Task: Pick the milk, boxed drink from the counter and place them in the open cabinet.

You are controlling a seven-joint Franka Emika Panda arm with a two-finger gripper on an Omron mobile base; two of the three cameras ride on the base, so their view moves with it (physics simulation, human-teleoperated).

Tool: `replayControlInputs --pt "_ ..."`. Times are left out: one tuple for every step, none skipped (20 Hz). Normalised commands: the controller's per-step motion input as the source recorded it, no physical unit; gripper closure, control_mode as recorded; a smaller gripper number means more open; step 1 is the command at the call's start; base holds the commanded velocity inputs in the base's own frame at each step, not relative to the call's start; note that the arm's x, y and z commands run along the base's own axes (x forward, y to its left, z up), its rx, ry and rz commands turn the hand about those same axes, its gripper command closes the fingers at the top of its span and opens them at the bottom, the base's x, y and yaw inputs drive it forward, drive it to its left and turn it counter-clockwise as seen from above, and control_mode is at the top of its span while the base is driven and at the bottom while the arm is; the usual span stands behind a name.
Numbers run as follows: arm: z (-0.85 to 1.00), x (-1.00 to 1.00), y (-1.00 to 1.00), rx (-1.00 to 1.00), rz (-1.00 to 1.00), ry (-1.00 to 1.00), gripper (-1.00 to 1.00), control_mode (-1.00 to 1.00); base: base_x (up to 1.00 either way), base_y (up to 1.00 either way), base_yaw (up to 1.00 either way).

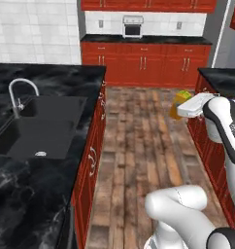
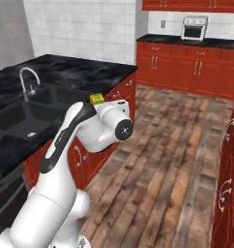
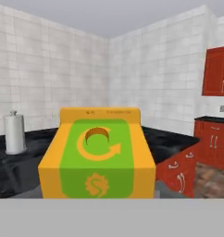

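The gripper (image 1: pixel 183 108) is closed on the boxed drink (image 3: pixel 97 157), carried in mid-air above the wooden floor (image 1: pixel 139 146), off the counter (image 1: pixel 46 78). From the hand, a paper-towel roll (image 3: pixel 14 132) stands beyond; the base cameras show the sink (image 2: pixel 22 121) instead.

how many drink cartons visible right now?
1. The boxed drink is held in the gripper, carried above the floor beside the sink counter; it also shows at the arm's end. The milk may be hidden out of frame.
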Motion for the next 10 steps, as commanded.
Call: replayControlInputs --pt "0.0 0.0 0.0 0.0 0.0 0.0 1.0 1.0 0.0 0.0 -0.75" --pt "0.0 0.0 0.0 0.0 0.0 0.0 1.0 1.0 0.0 0.0 -0.75" --pt "0.0 0.0 0.0 0.0 0.0 0.0 1.0 1.0 0.0 0.08 -0.76" --pt "0.0 0.0 0.0 0.0 0.0 0.0 1.0 1.0 0.0 0.26 -0.76" --pt "0.0 0.0 0.0 0.0 0.0 0.0 1.0 1.0 -0.04 0.44 -0.72" --pt "0.0 0.0 0.0 0.0 0.0 0.0 1.0 1.0 -0.12 0.56 -0.67" --pt "0.0 0.0 0.0 0.0 0.0 0.0 1.0 1.0 -0.12 0.57 -0.63" --pt "0.0 0.0 0.0 0.0 0.0 0.0 1.0 1.0 -0.11 0.54 -0.63" --pt "0.0 0.0 0.0 0.0 0.0 0.0 1.0 1.0 0.0 0.46 -0.63" --pt "0.0 0.0 0.0 0.0 0.0 0.0 1.0 1.0 0.0 0.44 -0.64"
